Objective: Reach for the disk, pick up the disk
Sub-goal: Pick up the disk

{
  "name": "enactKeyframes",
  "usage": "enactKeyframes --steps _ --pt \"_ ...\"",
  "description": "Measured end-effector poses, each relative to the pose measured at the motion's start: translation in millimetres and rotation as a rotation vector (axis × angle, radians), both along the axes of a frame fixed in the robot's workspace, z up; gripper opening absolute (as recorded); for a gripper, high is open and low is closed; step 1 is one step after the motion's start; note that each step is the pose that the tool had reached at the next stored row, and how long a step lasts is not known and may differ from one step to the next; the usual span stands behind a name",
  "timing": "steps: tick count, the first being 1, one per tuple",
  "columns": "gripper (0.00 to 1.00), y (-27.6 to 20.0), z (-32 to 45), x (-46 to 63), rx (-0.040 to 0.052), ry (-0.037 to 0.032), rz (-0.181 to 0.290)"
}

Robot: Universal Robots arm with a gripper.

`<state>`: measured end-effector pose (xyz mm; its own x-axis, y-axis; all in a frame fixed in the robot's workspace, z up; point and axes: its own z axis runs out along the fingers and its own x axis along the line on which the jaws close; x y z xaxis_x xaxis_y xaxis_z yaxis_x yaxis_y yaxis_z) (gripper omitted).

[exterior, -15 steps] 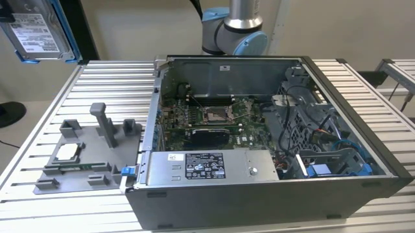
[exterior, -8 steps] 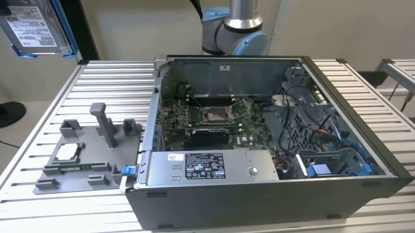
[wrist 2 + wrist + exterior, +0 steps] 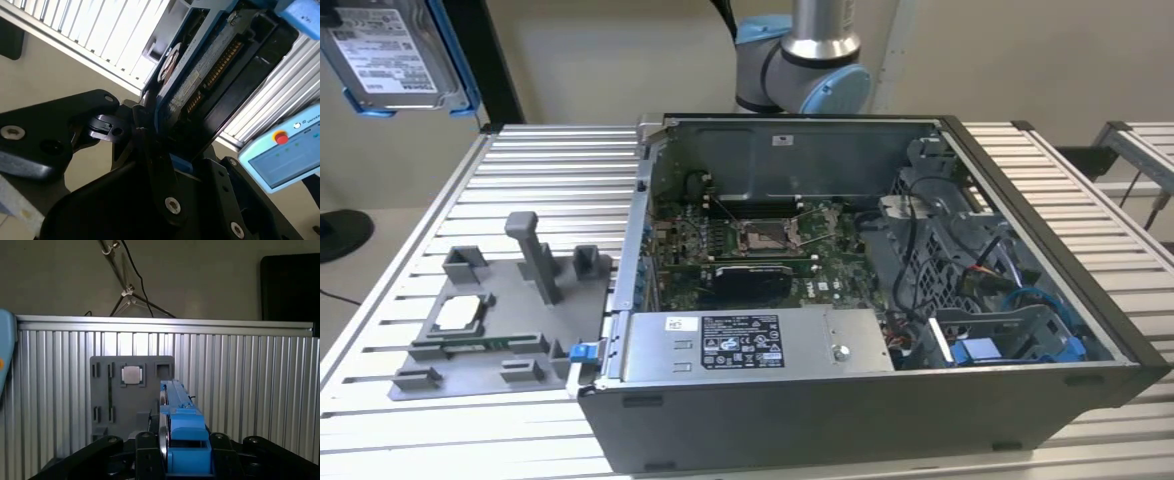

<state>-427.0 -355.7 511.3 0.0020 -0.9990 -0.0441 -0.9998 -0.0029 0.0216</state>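
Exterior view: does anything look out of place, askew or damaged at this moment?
Only the disk stands out: it hangs high at the exterior view's upper left, off the table, tilted slightly. In the first wrist view the gripper clamps it edge-on, so it is held, not loose. No damage shows.

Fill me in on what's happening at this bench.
The arm's end effector is shut on the disk, a hard drive in a blue frame, which sits edge-on between the fingers in both wrist views. In the exterior view the disk is held up off the slatted table, at the exterior view's upper left, with its label facing the camera. On the table sit a grey fixture plate carrying a small square chip, and an open computer case.
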Motion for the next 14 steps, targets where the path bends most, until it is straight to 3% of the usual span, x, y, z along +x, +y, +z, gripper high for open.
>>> enactKeyframes --steps 14 --pt "0.0 0.1 1.3 42.8 -0.0006 0.0018 0.0"
